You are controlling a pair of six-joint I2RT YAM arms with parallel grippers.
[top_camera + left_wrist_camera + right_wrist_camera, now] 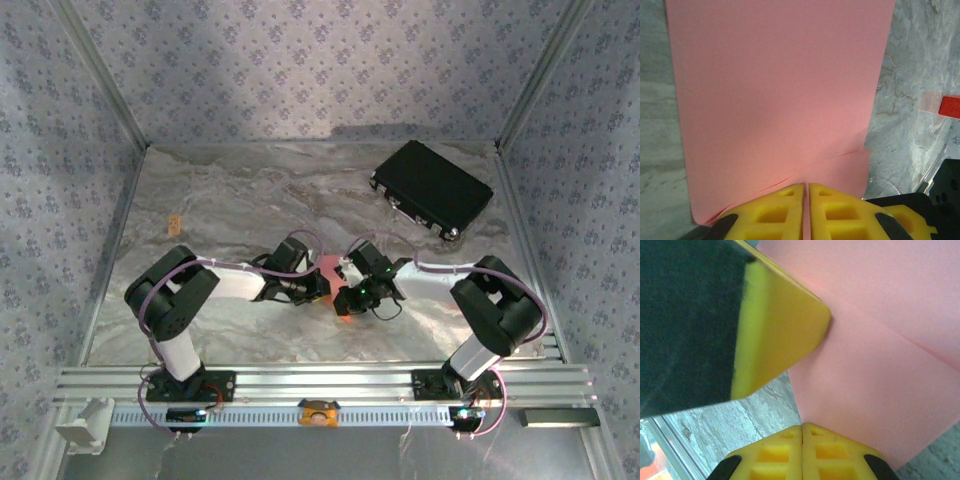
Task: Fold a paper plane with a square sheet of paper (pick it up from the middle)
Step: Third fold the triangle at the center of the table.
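Top external: grey marbled surface [230, 200], boxed in by patterned wall panels [300, 60]. Black rectangular case [432, 188] lies at far right, well apart from both arms. Square sheet of thin salmon-pink paper [328, 268] sits at centre, between the two wrists. Left wrist: yellow left fingers [796, 195] slightly apart on the sheet's near edge, with the paper spreading flat ahead and short dark lines beside the fingers. Right wrist: yellow right fingers [795, 435] resting over another edge of the same sheet, which a straight crease crosses. Tiny orange tag [174, 222] lies on the surface, far left.
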